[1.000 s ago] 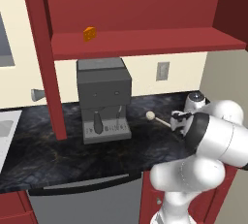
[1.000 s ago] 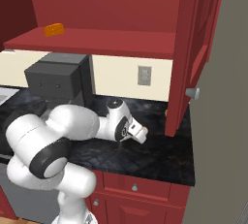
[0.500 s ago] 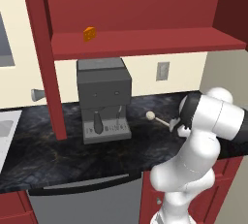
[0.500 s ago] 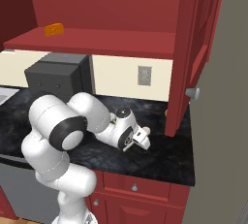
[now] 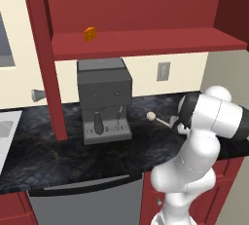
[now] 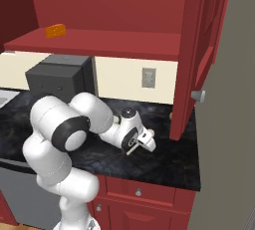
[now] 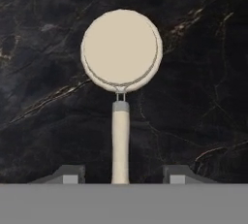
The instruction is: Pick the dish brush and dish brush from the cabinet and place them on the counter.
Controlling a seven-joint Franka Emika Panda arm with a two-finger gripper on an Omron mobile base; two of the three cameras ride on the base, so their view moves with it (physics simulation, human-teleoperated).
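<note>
A: What crowds the desk [image 5: 58,156]?
B: The grey coffee machine [image 5: 103,100] against the back edge, and an open cabinet door [image 6: 199,55] overhanging the right edge.
A: Any open stretch?
B: Between them, around the dish brush [image 7: 121,72] lying flat, with the fingers [image 7: 177,173] apart on either side of its handle.

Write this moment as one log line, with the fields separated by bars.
gripper: open, astride handle | brush: over counter, head away from hand | orange block: on cabinet shelf

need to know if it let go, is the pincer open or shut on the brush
Open: in the hand view the pincer fingertips stand apart from the dish brush handle on both sides.
</note>
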